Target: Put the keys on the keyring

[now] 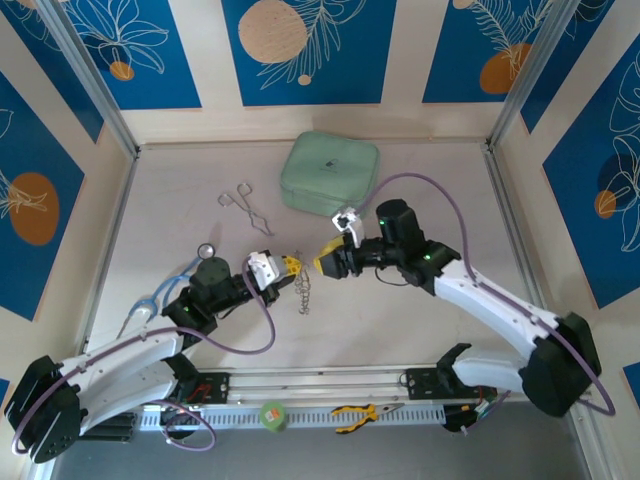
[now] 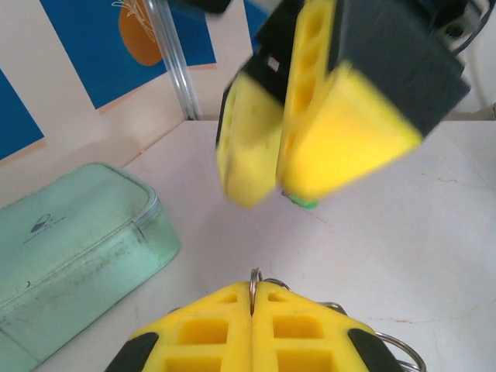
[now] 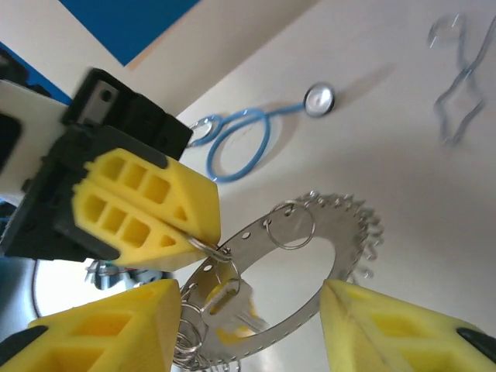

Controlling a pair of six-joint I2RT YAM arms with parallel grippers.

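Both arms reach inward from their bases, forearms well above the table. The left arm (image 1: 130, 355) and right arm (image 1: 490, 300) bring their tips nearly nose to nose at mid-table. The left end effector (image 1: 290, 266) has its fingers (image 2: 209, 333) pressed together, pinching the keyring (image 3: 246, 236). The right end effector (image 1: 325, 263) faces it, its fingers (image 3: 101, 329) spread apart.

Mint-green zip case (image 1: 330, 173) upper centre of the top view, silver forceps (image 1: 247, 206) left of it. Blue stethoscope (image 1: 205, 251) mid-left, tubing trailing lower left. Bottom edge: yellow-handled pliers (image 1: 362, 413) and a small green round object (image 1: 272, 414) — apart
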